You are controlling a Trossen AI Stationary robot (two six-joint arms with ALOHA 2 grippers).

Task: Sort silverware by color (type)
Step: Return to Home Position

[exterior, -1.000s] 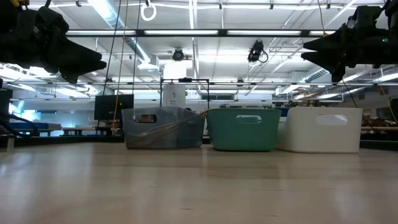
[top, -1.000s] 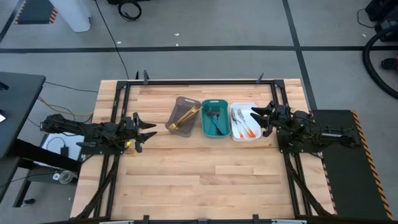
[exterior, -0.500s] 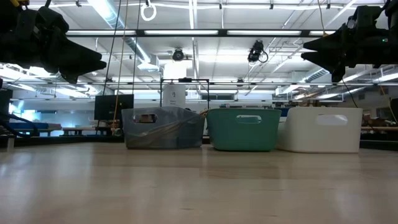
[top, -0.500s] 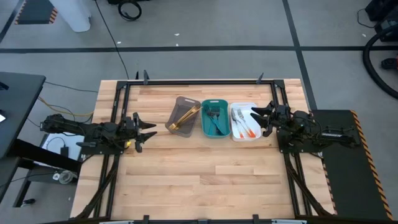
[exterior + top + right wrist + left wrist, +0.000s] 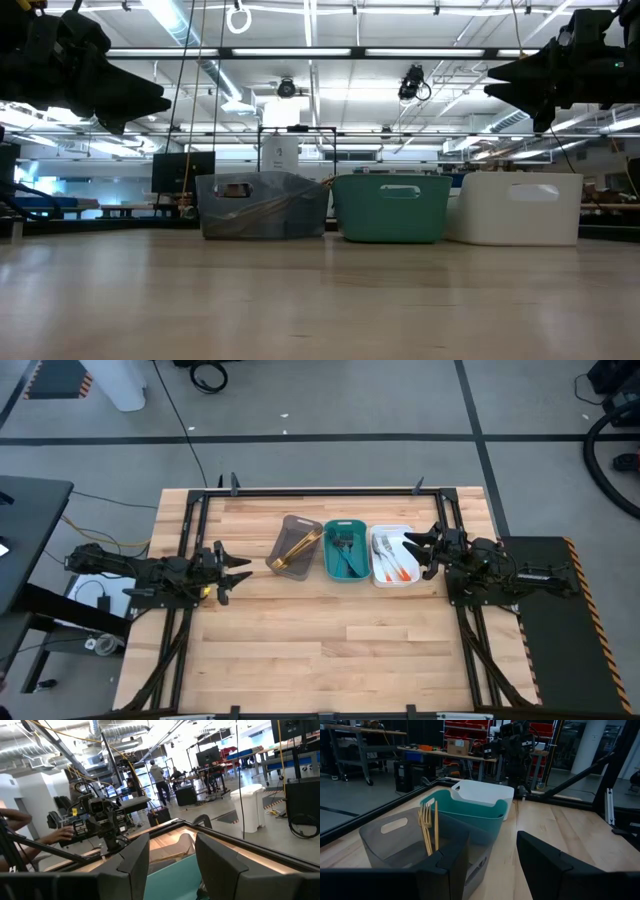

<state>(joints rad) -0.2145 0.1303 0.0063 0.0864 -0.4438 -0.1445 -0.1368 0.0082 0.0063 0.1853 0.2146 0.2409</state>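
Observation:
Three trays stand in a row near the table's far side. The grey-brown tray (image 5: 294, 547) holds gold silverware (image 5: 300, 547), whose gold forks (image 5: 427, 827) lean on its wall. The teal tray (image 5: 345, 549) holds blue-handled pieces (image 5: 347, 558). The white tray (image 5: 391, 555) holds orange-handled pieces (image 5: 396, 571). My left gripper (image 5: 240, 568) hovers open by the table's left edge, left of the grey-brown tray. My right gripper (image 5: 418, 547) hovers open at the white tray's right side. Both hold nothing.
The bare wooden tabletop (image 5: 330, 640) stretches from the trays to the near edge. Black frame rails (image 5: 320, 491) run along the table's far edge and both sides. In the right wrist view people (image 5: 161, 779) stand in the room beyond the table, and a hand (image 5: 60, 834) shows at the left.

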